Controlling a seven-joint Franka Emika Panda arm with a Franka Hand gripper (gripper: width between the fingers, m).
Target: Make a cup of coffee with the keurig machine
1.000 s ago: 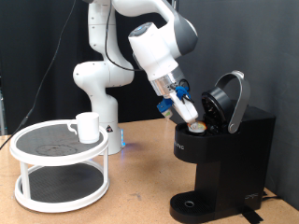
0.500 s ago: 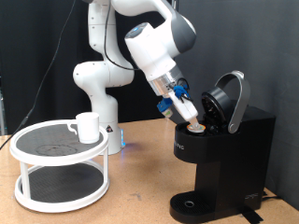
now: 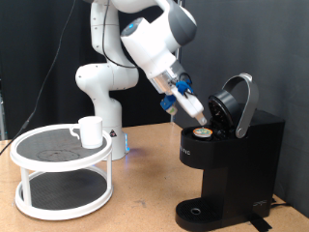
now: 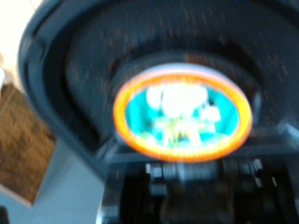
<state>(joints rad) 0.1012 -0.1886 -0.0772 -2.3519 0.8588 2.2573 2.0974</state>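
Observation:
The black keurig machine (image 3: 237, 159) stands at the exterior view's right with its hinged lid (image 3: 238, 101) raised. A small pod (image 3: 202, 133) sits in the open chamber. In the wrist view the pod (image 4: 182, 114) fills the middle, with a teal top and an orange rim, blurred. My gripper (image 3: 190, 106) hangs just above and to the left of the chamber, open and empty, clear of the pod. The white cup (image 3: 91, 130) stands on the top tier of the white round stand (image 3: 39, 158) at the left, far from the gripper.
The arm's white base (image 3: 101, 87) rises behind the stand. The machine's round drip tray (image 3: 198, 211) at the bottom front holds nothing. Wooden table (image 3: 145, 198) lies between the stand and the machine.
The gripper has let go of the pod and pulled back up. The pod now rests in the chamber. The cup and machine have not moved.

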